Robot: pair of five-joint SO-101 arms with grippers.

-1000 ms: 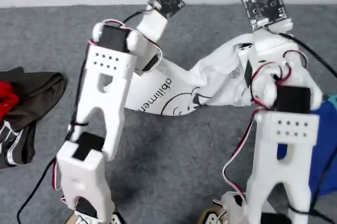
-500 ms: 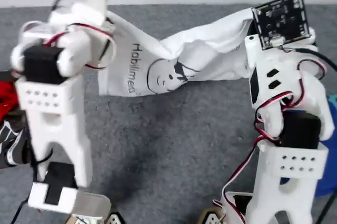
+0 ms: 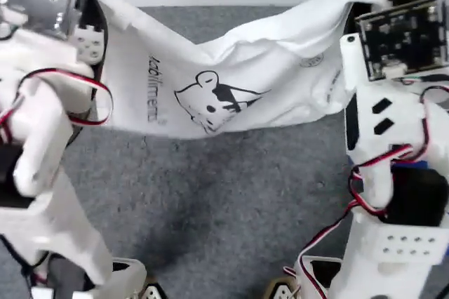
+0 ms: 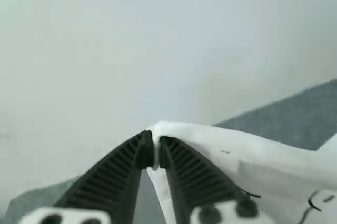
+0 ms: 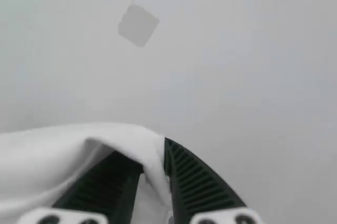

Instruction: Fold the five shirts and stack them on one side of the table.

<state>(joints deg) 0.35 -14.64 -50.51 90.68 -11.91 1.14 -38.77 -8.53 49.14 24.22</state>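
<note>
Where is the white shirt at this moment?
In the high view, the white shirt hangs stretched above the grey table, its ends pinched by the left gripper and right gripper.

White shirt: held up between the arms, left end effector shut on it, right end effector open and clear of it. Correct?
No. The right end effector is also shut on the white shirt; the right wrist view shows cloth pinched between its jaws. Rest stands: left end effector shut on it, shirt held up between them.
</note>
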